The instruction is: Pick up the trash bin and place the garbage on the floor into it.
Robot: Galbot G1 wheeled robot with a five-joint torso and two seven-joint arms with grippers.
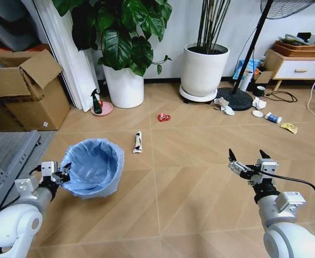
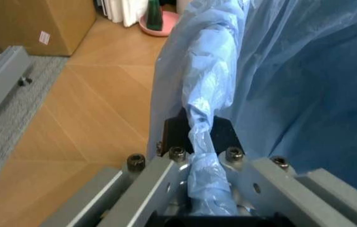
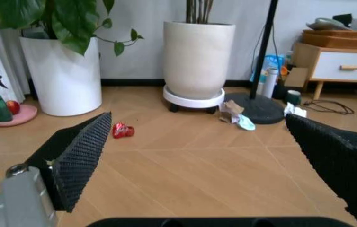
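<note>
The trash bin [image 1: 93, 167], covered by a crinkly light blue bag, stands on the floor [image 1: 190, 183] at the front left. My left gripper [image 1: 63, 174] is shut on its near-left rim; in the left wrist view the bagged rim [image 2: 200, 118] runs between the black fingers [image 2: 226, 135]. My right gripper [image 1: 249, 160] hovers open and holds nothing at the front right. Garbage lies farther off: a black-white tube [image 1: 138, 142], a red wrapper [image 1: 163, 116] [image 3: 122, 130], crumpled paper [image 1: 222, 104] [image 3: 232, 112], a blue-white carton [image 1: 273, 118] and a yellow scrap [image 1: 289, 128].
Two large white plant pots [image 1: 124, 86] [image 1: 203, 70] stand by the back wall. A fan stand base [image 1: 237, 99] sits beside the right pot. A cardboard box [image 1: 23, 91] and a metal rail [image 1: 7, 161] are at left, a spray bottle on a pink dish [image 1: 98, 105] behind the bin, and a low cabinet [image 1: 294, 67] at far right.
</note>
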